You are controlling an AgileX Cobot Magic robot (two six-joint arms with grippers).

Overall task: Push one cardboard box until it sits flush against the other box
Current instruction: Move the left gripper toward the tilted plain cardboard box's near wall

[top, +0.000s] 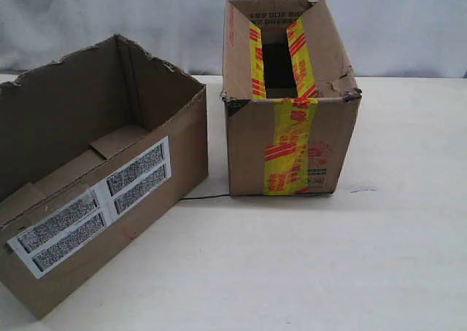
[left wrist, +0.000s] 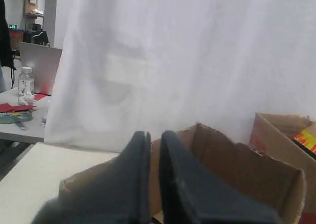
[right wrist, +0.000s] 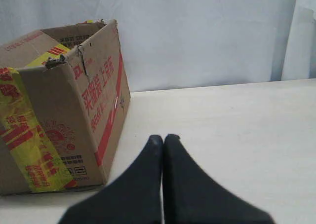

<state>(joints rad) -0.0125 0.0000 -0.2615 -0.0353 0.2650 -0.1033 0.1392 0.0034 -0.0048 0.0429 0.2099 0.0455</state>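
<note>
The plain cardboard box [top: 109, 200] with ragged top edges and a white sticker stands open at the left, turned at an angle. The other box [top: 292, 141], with yellow and red tape, stands to its right, a narrow gap between their near corners. Neither gripper shows in the exterior view. My left gripper [left wrist: 154, 135] hovers close behind the plain box's torn wall [left wrist: 232, 169], fingers together with only a thin slit, holding nothing; the taped box [left wrist: 276, 135] lies beyond. My right gripper [right wrist: 163, 137] is shut and empty over the table, to the right of the taped box [right wrist: 64, 105] and apart from it.
The boxes rest on a white table [top: 379, 258] with a white curtain [top: 408, 25] behind. A thin dark wire [top: 204, 197] lies on the table between the boxes. In the left wrist view, a side desk [left wrist: 22, 128] carries a laptop and a bottle [left wrist: 25, 86].
</note>
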